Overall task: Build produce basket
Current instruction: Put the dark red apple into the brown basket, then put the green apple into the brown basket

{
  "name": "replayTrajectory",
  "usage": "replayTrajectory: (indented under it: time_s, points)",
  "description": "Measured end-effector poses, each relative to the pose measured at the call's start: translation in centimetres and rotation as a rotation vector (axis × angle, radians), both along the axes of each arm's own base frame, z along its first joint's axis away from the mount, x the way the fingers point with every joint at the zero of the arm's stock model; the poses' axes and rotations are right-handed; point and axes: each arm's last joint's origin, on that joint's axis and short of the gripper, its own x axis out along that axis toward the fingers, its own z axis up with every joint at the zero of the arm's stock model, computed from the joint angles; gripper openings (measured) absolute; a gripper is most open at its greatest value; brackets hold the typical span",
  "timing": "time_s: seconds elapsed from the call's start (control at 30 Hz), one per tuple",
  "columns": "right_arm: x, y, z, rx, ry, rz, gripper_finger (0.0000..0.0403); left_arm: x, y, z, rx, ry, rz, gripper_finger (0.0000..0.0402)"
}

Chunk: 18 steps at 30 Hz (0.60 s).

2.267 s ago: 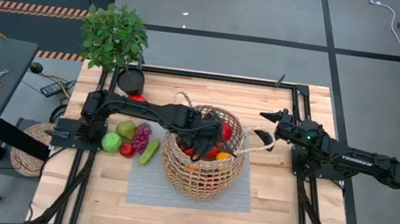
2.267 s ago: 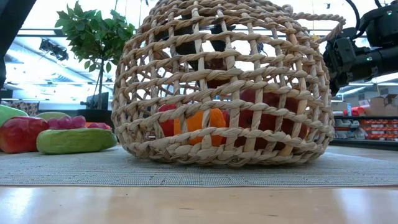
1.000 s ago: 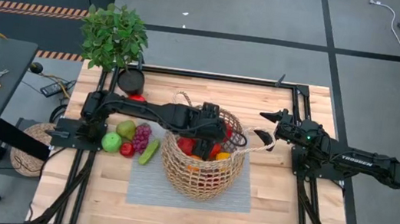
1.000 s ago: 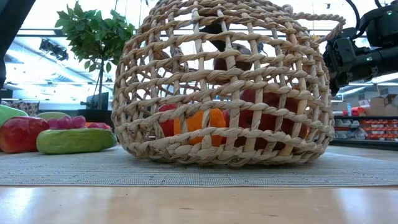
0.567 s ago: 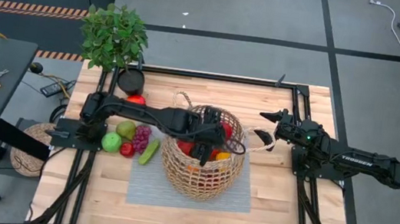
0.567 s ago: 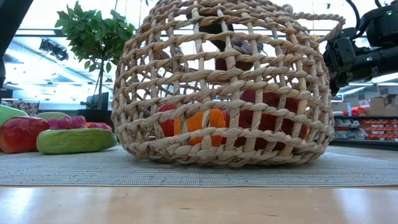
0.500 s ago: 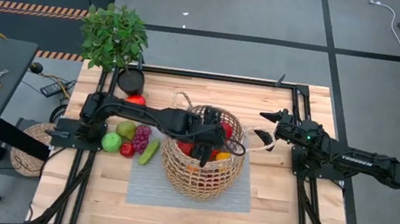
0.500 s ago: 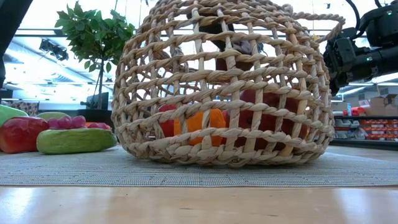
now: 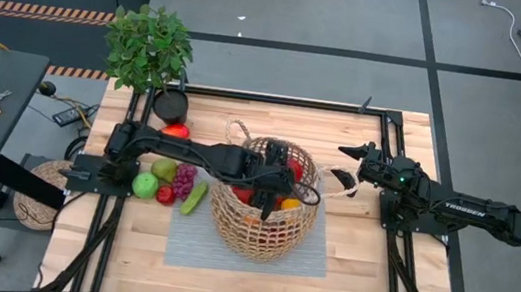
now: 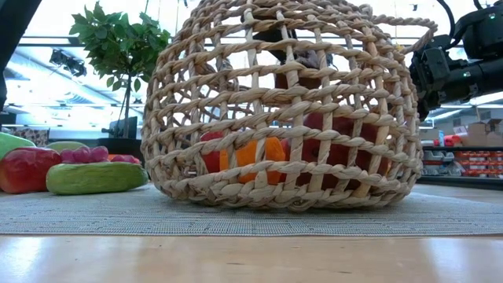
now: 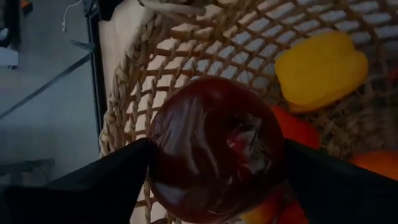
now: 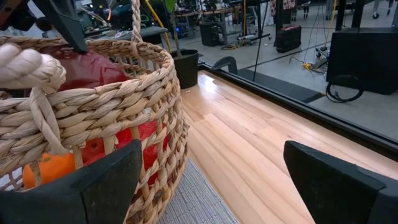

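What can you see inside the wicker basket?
Inside the basket: a dark red apple held by the left hand, a yellow pepper, and orange and red produce. Anything beneath them is hidden.

Large round tan open-weave wicker basket (image 9: 264,212), upright on a grey mat, loop handle at each side of the rim. Inside, low against the wall: red apples (image 10: 334,149), an orange (image 10: 253,157), a yellow pepper-like piece (image 11: 322,70). Directly under the left gripper (image 9: 270,173), clamped between its two dark fingers just above the pile: dark red apple (image 11: 217,148), glossy, stem dimple facing the wrist. Well back along the left arm, outside the basket, on bare wood beside the mat: pear (image 9: 165,169), green apple (image 9: 145,185), small red fruit (image 9: 165,194); at the mat's edge: purple grapes; on the mat: green cucumber (image 9: 194,197) lying slantwise.
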Motion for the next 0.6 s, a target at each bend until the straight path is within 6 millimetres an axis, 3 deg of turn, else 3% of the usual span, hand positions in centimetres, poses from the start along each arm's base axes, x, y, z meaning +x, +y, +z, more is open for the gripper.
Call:
replayTrajectory:
  time_s: [0.1, 0.43, 0.6]
  points:
    - [0.0, 0.0, 0.0, 0.0, 0.0, 0.0, 0.0394, 0.1, -0.2, 0.1, 0.013, -0.041, 0.059, 0.0393]
    - [0.0, 0.0, 0.0, 0.0, 0.0, 0.0, 0.0394, -0.3, -1.8, 0.9, 0.084, -0.089, 0.108, 0.0391]
    - [0.0, 0.0, 0.0, 0.0, 0.0, 0.0, 0.0394, -1.2, -1.7, 3.1, 0.194, -0.182, 0.177, 0.039]
